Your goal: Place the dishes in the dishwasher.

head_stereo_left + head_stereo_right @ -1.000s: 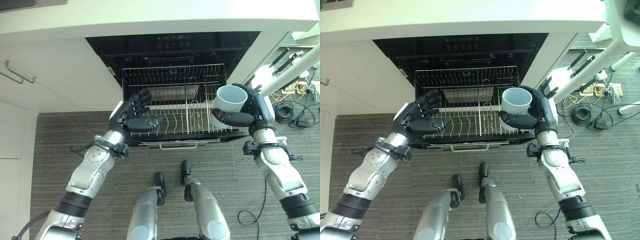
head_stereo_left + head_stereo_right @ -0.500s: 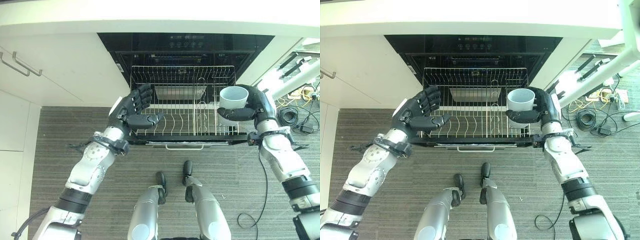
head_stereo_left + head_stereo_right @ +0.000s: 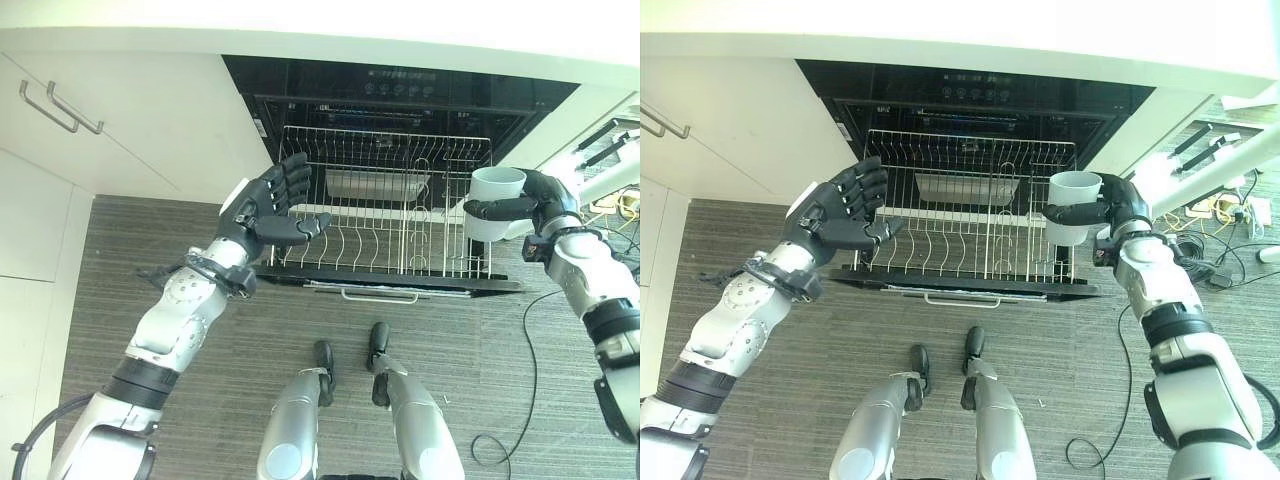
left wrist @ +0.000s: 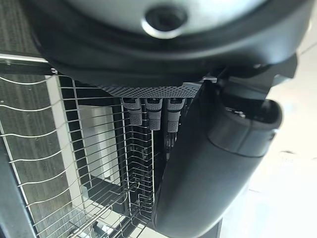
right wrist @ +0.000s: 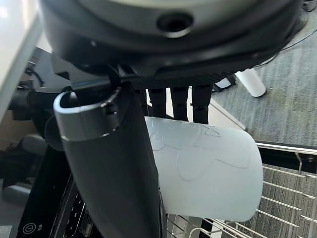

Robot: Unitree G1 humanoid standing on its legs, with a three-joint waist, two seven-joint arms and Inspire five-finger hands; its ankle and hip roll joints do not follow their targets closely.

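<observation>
The dishwasher stands open under the counter, its wire rack pulled out over the lowered door. A metal tray lies at the back of the rack. My right hand is shut on a pale cup, held upright above the rack's right edge; thumb and fingers wrap round the cup in the right wrist view. My left hand hovers open at the rack's left edge, fingers straight and holding nothing.
White cabinet fronts with a bar handle stand to the left of the dishwasher. The white counter edge runs along the top. A white stand and several cables lie on the floor at the right.
The camera has shifted, so the whole scene sits differently. My right hand has lowered the cup, still at the rack's right edge. The left hand has kept its open pose.
</observation>
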